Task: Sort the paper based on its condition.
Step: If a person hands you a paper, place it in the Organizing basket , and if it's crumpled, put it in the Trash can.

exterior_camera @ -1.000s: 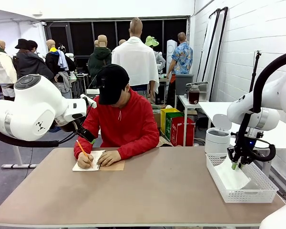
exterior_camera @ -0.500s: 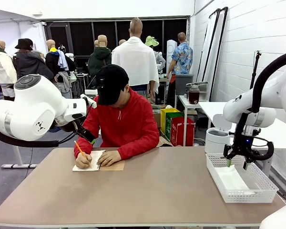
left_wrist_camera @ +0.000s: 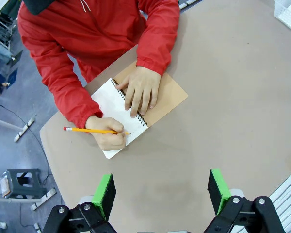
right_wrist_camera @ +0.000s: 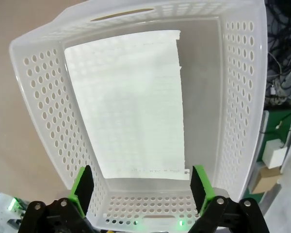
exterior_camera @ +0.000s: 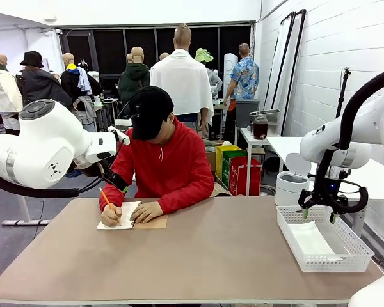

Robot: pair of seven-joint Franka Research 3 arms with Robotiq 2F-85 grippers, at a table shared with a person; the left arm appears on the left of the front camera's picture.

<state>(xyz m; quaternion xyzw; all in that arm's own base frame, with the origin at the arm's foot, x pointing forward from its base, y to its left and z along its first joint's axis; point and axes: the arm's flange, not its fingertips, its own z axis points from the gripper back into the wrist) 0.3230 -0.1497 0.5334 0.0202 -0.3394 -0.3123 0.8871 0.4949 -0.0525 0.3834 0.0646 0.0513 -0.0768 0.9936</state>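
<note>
Front view: a white mesh basket (exterior_camera: 345, 251) sits at the right end of the worktop (exterior_camera: 211, 256), with the paper (exterior_camera: 310, 238) lying flat on its floor. The right claw (exterior_camera: 319, 214) hangs just above the basket's far end, fingers apart and holding nothing. Across the worktop a person in a red hoodie bends over a notebook (exterior_camera: 129, 211), pencil (exterior_camera: 109, 197) in hand. The left arm (exterior_camera: 45, 147) bulks in front of the person's shoulder.

Left wrist view: the left claw (left_wrist_camera: 161, 187) is spread wide and empty, high over bare worktop. Beyond it, the writing hand (left_wrist_camera: 106, 136) presses the pencil to the notebook's white page, and the other hand (left_wrist_camera: 140, 90) rests flat across the spiral binding. A corner of the basket shows at the top right.

Right wrist view: the right claw looks straight down into the basket, green pads (right_wrist_camera: 82, 182) well apart. The paper covers most of the floor, one long edge ragged.
</note>
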